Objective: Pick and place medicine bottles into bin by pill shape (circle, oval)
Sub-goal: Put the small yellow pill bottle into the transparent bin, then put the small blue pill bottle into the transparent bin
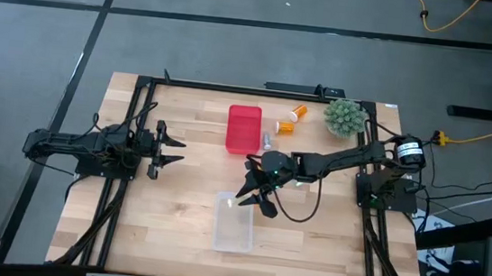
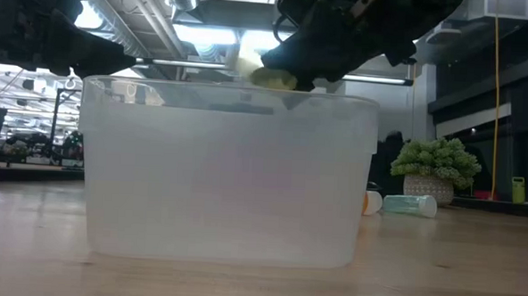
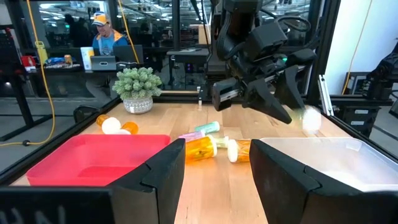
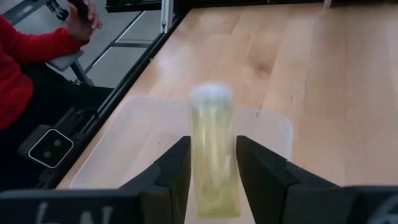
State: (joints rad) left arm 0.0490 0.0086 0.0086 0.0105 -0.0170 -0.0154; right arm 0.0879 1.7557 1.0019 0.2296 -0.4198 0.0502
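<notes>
Holding a light, slippery yellow bottle (image 4: 212, 149) by its sides, our right jaws (image 4: 211, 163) hang closed over the clear bin (image 1: 233, 220) near the bench's front edge.

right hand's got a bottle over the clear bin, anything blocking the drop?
Nothing visible. The right hand grips the yellowish clear bottle above the clear bin, whose visible floor looks bare. The red bin and loose orange bottles lie off to the side; the left hand waits apart.

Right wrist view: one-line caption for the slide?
Right gripper holds a yellow-tinted bottle above the clear bin.
</notes>
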